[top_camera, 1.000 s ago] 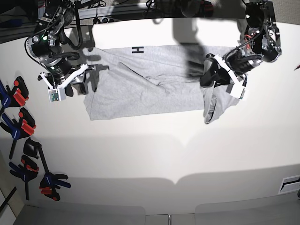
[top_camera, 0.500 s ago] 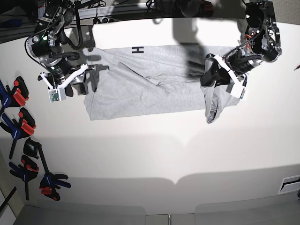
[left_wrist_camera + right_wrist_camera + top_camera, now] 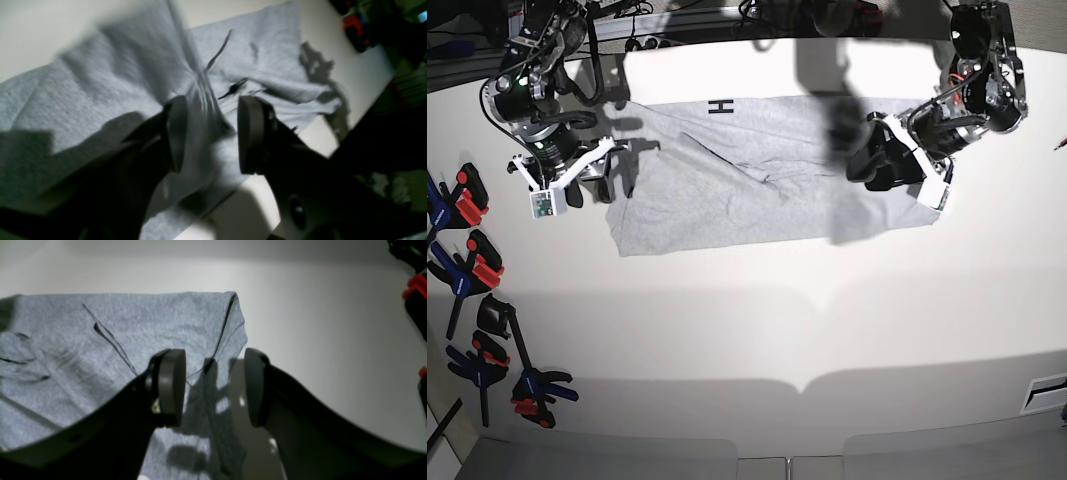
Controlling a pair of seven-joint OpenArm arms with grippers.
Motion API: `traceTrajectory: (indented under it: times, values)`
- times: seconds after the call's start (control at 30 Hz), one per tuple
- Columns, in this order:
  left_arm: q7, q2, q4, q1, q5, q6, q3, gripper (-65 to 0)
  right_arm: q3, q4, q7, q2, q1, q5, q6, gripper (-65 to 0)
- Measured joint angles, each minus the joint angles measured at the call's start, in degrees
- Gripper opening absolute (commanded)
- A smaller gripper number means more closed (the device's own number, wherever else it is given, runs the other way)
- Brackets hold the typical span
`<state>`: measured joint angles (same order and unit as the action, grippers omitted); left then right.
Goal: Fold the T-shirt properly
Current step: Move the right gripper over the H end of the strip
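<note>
t-shirt (image 3: pixel 747 180) end falling to table (image 3: pixel 757 320), jaws apart

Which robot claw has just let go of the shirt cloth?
The left gripper: the T-shirt is falling away below its open jaws. The right gripper just hovers over the shirt's flat corner.

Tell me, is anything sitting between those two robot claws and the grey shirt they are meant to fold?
Nothing visible does. The left gripper hangs right over the T-shirt, its jaws apart with the cloth falling away below them. The right gripper hovers with open jaws at the shirt's other edge. The clamps lie off to the side.
</note>
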<state>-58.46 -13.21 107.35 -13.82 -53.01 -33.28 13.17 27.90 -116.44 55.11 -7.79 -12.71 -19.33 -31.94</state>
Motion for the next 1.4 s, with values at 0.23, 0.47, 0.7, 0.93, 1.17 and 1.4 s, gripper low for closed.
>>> traceTrajectory:
  times: [0.23,0.47,0.7,0.93,1.17,1.4]
  values:
    - [0.0,0.0,0.0,0.0,-1.6,-0.1,0.0,-41.3,0.0,0.0,-3.0,0.0,0.0,0.0,0.0,-38.0]
    - [0.0,0.0,0.0,0.0,-1.6,0.0,0.0,-41.3,0.0,0.0,-4.7,0.0,0.2,0.0,0.0,-38.0]
    - [0.0,0.0,0.0,0.0,-1.6,-0.2,0.0,-41.3,0.0,0.0,-4.7,0.0,0.2,-3.9,0.0,-26.5]
    - [0.0,0.0,0.0,0.0,-1.2,-0.2,0.0,-41.3,0.0,0.0,-4.5,0.0,0.4,-8.9,0.0,-23.4]
    - [0.0,0.0,0.0,0.0,-1.2,-0.2,0.0,-41.3,1.3,0.4,0.9,0.0,3.3,1.5,4.6,-23.5]
    - [0.0,0.0,0.0,0.0,-1.2,-0.2,0.0,-41.3,13.6,11.8,1.4,0.0,10.5,-0.7,5.1,-23.5]
